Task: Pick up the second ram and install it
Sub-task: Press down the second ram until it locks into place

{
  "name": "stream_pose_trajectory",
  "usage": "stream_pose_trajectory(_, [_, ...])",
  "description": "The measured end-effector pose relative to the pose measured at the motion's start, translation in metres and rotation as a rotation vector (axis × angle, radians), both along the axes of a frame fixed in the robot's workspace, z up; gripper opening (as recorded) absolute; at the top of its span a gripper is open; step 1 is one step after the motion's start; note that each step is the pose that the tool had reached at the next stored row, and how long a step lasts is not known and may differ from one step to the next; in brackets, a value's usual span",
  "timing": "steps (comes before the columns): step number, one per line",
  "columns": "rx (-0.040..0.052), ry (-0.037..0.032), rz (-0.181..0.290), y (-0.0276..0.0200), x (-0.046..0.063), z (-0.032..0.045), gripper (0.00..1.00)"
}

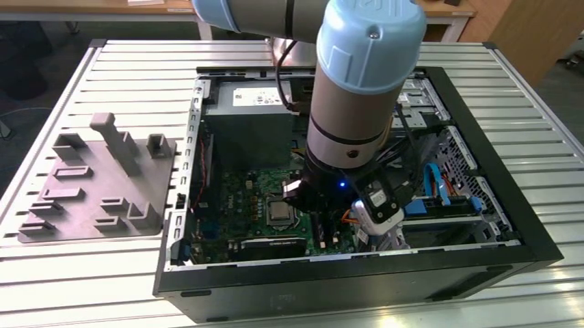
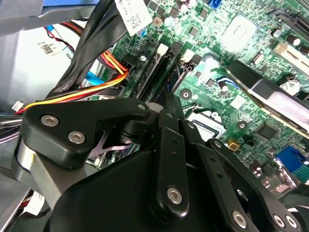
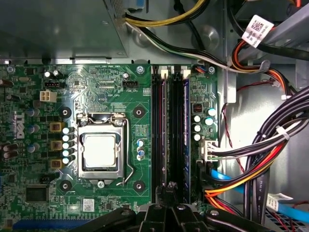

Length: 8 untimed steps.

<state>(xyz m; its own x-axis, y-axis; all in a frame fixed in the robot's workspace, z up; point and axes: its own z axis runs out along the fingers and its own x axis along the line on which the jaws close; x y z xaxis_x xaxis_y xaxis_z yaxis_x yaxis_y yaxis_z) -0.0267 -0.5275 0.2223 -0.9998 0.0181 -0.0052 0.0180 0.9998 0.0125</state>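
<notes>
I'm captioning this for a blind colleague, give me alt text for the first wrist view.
A green motherboard inside an open computer case, with its silver processor socket beside long black RAM slots. The claw's black linkage sits at the slots' end, and bundled cables run alongside.

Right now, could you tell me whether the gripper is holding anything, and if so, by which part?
It cannot be told. The gripper sits low over the RAM slots on the motherboard, and its fingertips are hidden behind its own linkage.
</notes>
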Motion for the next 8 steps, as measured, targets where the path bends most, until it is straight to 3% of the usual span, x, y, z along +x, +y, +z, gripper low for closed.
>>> stream_pose_trajectory(8, [-0.001, 0.0002, 0.0, -0.0002, -0.0001, -0.0029, 0.1])
